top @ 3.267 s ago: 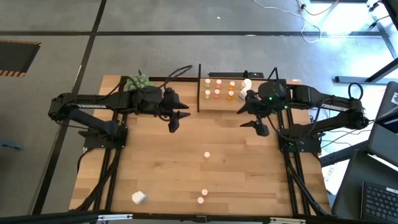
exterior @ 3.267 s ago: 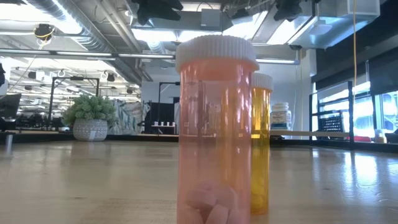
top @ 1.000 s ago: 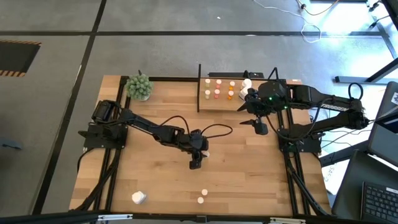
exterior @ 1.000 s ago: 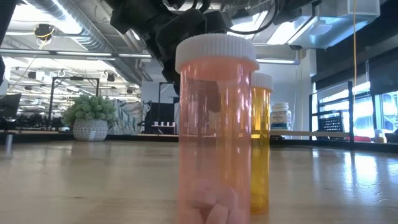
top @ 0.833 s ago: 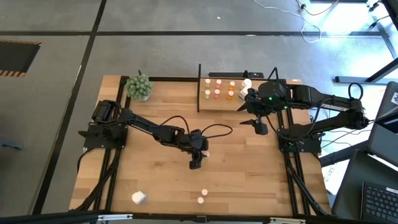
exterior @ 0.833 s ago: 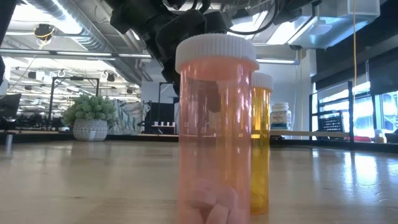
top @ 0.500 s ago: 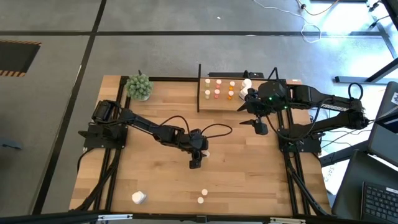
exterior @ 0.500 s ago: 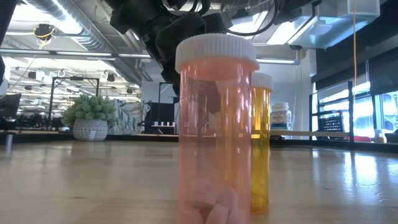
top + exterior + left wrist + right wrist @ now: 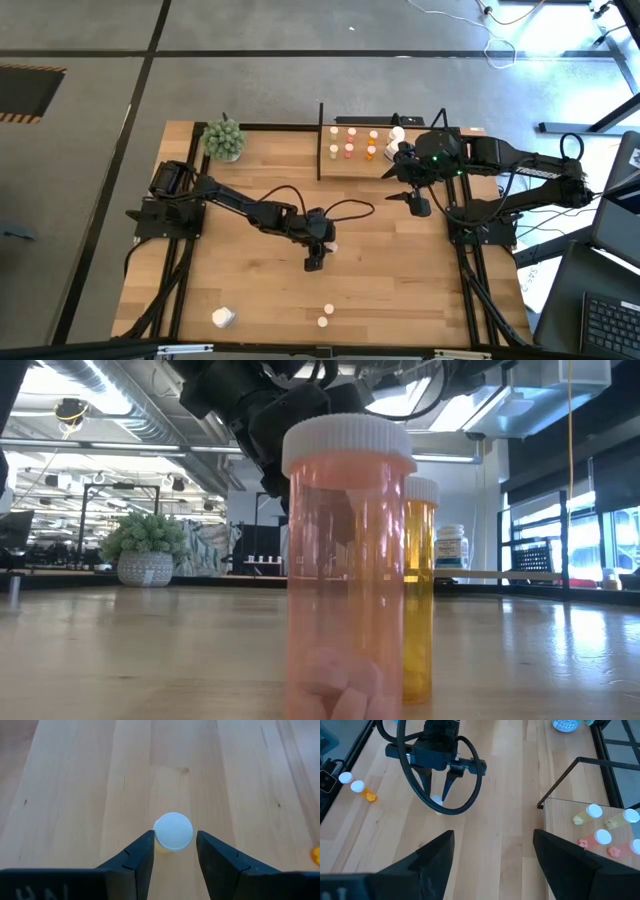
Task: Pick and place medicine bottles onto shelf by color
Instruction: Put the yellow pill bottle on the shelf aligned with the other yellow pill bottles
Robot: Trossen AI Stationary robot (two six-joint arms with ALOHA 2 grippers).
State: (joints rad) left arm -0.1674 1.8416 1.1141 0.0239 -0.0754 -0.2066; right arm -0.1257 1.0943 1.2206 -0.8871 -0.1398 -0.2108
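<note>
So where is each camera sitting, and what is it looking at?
High view: above the table, looking straight down; both arms show.
Low view: at tabletop height, facing a pink bottle; part of an arm above.
Left wrist view: on the left arm, looking down past the left gripper at a white-capped bottle.
Right wrist view: past the open right gripper, toward the shelf.
Both wrist views share that bottle.
</note>
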